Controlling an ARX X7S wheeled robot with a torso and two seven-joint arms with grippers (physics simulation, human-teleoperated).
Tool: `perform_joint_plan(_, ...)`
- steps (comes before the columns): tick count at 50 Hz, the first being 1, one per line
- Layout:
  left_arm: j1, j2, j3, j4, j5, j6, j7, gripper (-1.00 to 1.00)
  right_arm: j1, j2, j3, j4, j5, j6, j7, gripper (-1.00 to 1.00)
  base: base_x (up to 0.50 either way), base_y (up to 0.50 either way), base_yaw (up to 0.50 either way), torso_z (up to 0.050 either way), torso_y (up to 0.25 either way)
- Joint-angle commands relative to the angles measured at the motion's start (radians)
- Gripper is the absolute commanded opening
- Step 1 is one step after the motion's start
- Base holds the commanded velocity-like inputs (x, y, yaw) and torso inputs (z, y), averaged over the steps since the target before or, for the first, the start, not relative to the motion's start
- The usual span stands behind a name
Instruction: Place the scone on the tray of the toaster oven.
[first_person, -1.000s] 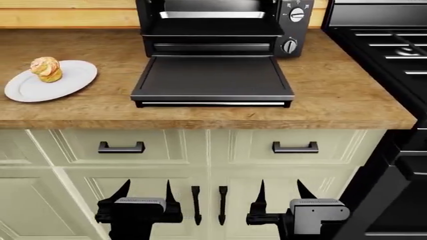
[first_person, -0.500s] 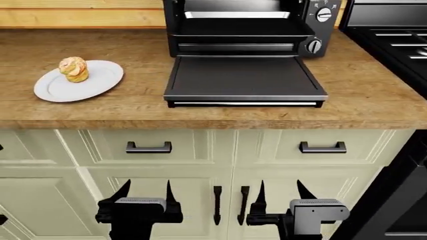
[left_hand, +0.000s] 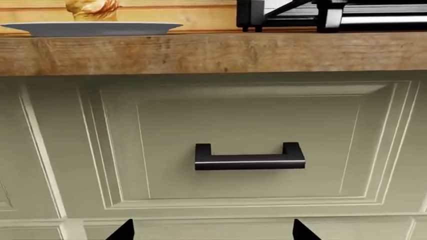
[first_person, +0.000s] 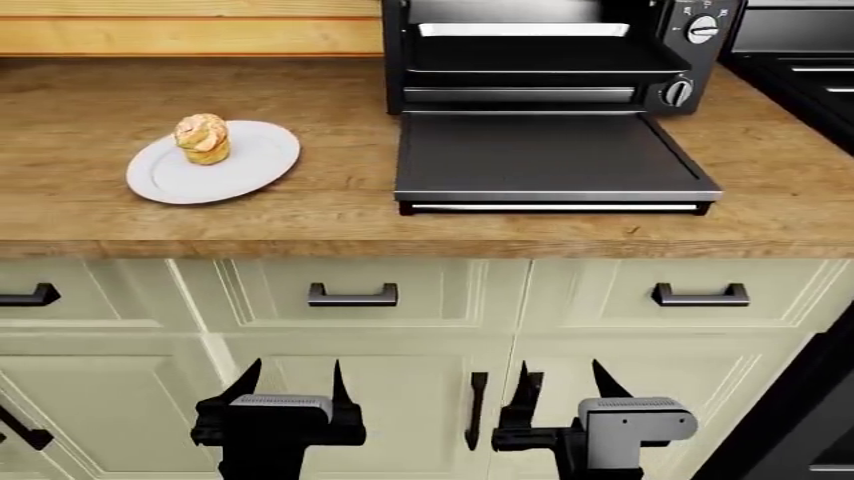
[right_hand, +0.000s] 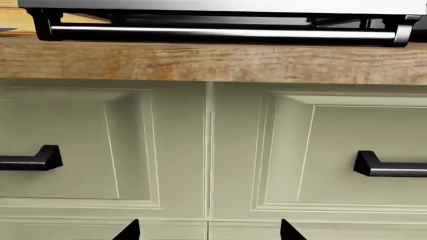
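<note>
The scone (first_person: 203, 137) sits on a white plate (first_person: 254, 165) on the wooden counter, left of the toaster oven (first_person: 561, 50). It also shows in the left wrist view (left_hand: 92, 7). The oven's door (first_person: 547, 155) is folded down flat, and the tray (first_person: 534, 35) lies inside the cavity. My left gripper (first_person: 290, 385) and right gripper (first_person: 561, 385) are both open and empty, held low in front of the cream cabinet drawers, well below the counter.
The counter's front edge (first_person: 400, 245) overhangs the drawers with black handles (first_person: 352, 295). A black gas range (first_person: 801, 70) stands at the right. A wooden wall board (first_person: 187, 30) backs the counter. The oven door's handle (right_hand: 220, 32) sits back from the counter edge.
The view has shifted left: the plate, scone and toaster oven have all slid to the right in the head view. Both grippers keep the same pose.
</note>
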Motion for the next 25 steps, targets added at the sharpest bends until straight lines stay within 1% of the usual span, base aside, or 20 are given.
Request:
perform_joint_plan(1, -0.001, -0.006, 0.008, 0.000, -0.006, 0.003, -0.007, 1.00, 0.000, 0.007, -0.010, -0.001, 0.004, -0.001, 0.005, 1.00, 0.00, 0.25, 0.00, 0.000, 0.000)
perform_joint_plan(25, -0.007, -0.017, 0.022, -0.002, -0.016, 0.003, -0.020, 1.00, 0.003, 0.019, -0.025, -0.003, 0.017, 0.001, 0.016, 1.00, 0.00, 0.24, 0.00, 0.000, 0.000)
